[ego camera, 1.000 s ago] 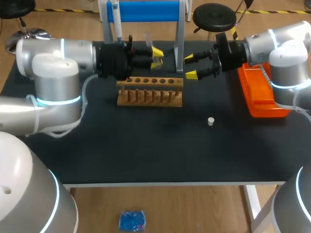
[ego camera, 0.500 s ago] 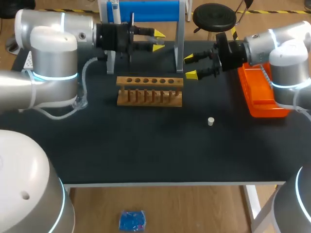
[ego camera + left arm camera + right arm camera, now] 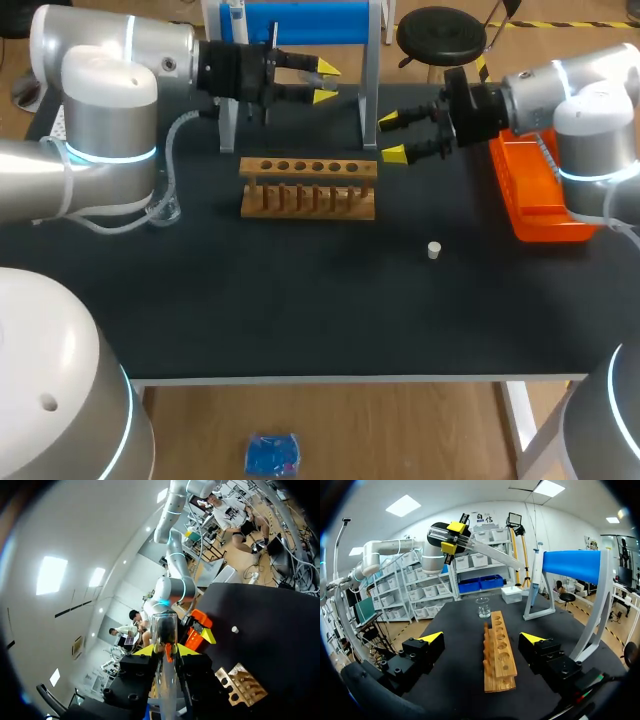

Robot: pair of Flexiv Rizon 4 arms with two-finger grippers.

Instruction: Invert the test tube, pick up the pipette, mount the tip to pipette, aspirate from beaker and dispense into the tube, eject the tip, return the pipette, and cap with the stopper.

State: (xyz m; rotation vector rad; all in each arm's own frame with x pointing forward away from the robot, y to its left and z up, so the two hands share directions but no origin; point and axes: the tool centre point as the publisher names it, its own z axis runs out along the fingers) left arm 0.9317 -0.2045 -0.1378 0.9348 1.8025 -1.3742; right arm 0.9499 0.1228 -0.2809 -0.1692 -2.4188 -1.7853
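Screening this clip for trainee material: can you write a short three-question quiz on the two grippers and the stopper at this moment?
1. True or false: the stopper lies on the table, apart from both grippers.
2. Multiple choice: the left gripper is shut on A) a pipette, B) the test tube, C) a beaker.
3. Fill in: the right gripper, above the table near the wooden rack, is ___.
Key: 1 true; 2 B; 3 open.
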